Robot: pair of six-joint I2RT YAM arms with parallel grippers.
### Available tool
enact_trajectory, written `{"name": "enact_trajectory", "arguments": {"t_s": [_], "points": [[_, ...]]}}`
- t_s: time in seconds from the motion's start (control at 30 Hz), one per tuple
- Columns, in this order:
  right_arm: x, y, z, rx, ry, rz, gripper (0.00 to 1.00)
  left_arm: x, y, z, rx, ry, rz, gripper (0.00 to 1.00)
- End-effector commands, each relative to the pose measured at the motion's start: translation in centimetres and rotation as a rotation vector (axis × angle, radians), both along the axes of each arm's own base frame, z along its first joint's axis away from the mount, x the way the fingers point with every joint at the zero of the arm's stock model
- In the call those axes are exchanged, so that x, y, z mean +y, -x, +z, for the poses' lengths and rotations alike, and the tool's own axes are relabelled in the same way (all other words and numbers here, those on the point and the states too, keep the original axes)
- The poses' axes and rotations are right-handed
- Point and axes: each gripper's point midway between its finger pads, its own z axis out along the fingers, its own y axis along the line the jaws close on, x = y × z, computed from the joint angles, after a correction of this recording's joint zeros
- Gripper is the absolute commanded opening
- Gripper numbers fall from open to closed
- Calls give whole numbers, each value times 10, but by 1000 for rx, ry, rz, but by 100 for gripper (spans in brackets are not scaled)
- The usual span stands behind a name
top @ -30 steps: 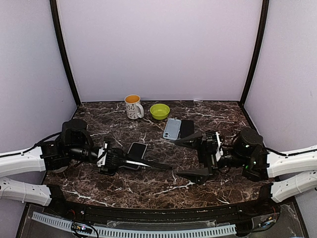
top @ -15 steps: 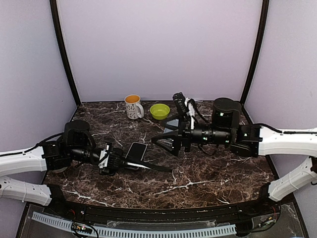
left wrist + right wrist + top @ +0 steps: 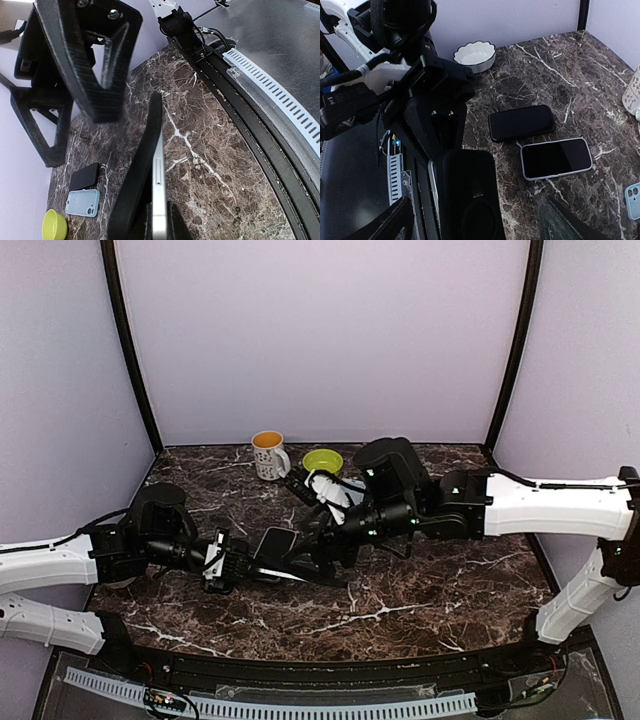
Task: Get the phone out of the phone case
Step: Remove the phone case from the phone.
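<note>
L gripper (image 3: 240,565) clamped on phone (image 3: 159,200) in black case (image 3: 467,190), edge-up, R gripper (image 3: 318,548) swung in from 3 o'clock, jaws wide astride case, not gripping

The white-and-black left arm (image 3: 60,565) lies low and stretched out. Its black two-finger left gripper (image 3: 230,563) is pinched tight on the near end of an edge-up black-cased phone (image 3: 300,573). The white-and-black right arm (image 3: 540,502) reaches across with its wrist bent down. The right gripper (image 3: 313,540) stands spread ahead of the left fingertips, one finger on either side of the phone's far end.
</note>
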Motion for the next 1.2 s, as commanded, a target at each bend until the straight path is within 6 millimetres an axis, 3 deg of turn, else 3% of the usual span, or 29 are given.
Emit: {"name": "enact_trajectory", "arguments": {"t_s": [0.0, 0.37, 0.6, 0.83, 1.17], "points": [[13, 5, -8, -18, 46, 12, 83, -5, 0, 23, -51, 61, -17, 0], [47, 5, -21, -36, 78, 30, 63, -5, -1, 24, -52, 60, -14, 0], [54, 12, -5, -20, 7, 63, 63, -5, 1, 25, -52, 65, -22, 0], [50, 8, 0, -39, -14, 37, 57, -4, 1, 27, -54, 68, -21, 0], [34, 1, -32, -67, 107, 2, 47, -4, 1, 28, -57, 72, -17, 0]]}}
